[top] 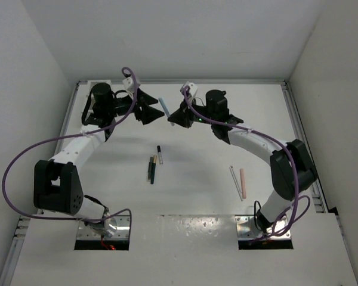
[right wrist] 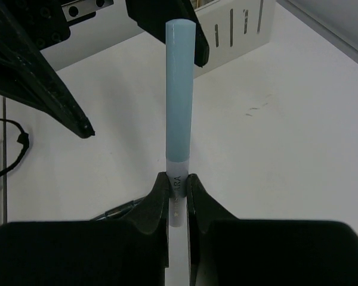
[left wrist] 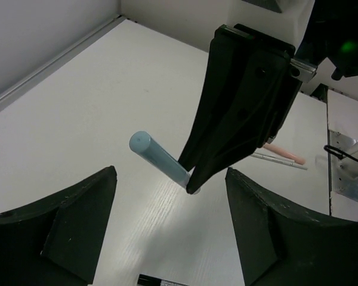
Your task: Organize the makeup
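Observation:
My right gripper (right wrist: 178, 182) is shut on the clear end of a light blue makeup tube (right wrist: 180, 89), which points away from it toward the left arm. In the top view the tube (top: 164, 107) hangs at the back centre between both grippers. My left gripper (left wrist: 172, 171) is open, its fingers standing wide on either side of the tube (left wrist: 158, 156) without touching it. The right gripper (left wrist: 194, 187) pinches the tube's near end. A black-and-white stick (top: 160, 154), tan and dark sticks (top: 151, 168), a pink stick (top: 243, 183) and a thin clear one (top: 234, 180) lie on the table.
A white slatted box (right wrist: 238, 27) stands behind the left gripper in the right wrist view. Purple cables loop from both arms. A dark pencil (right wrist: 116, 210) lies on the table under the right gripper.

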